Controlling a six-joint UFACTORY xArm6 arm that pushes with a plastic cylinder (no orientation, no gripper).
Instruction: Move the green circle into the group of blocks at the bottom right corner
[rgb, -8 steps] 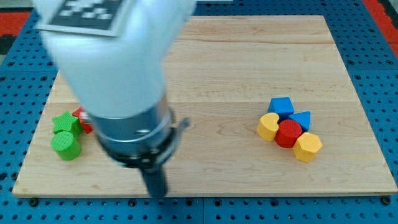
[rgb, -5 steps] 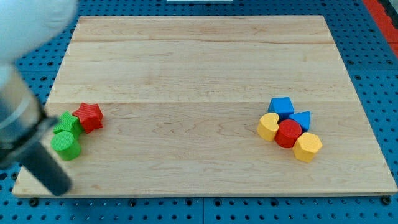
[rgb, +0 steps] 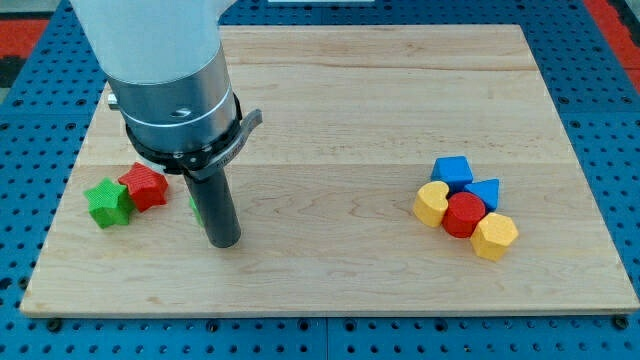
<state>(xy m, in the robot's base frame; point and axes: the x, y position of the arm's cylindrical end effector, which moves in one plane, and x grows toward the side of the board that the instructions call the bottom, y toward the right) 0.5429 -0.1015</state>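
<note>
My tip (rgb: 223, 240) sits near the bench's (rgb: 330, 290) bottom-left part, almost hiding the green circle (rgb: 193, 207), a sliver showing at the rod's left. There is no claw, only the rod. To push well, get behind the circle on its left-edge side and drive steadily toward the bottom-right corner group beside the yellow block (rgb: 432, 204).

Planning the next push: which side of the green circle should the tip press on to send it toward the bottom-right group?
Press its left face. The green circle is mostly hidden behind my tip, with only a sliver showing, and the group by the red circle lies far right.
</note>
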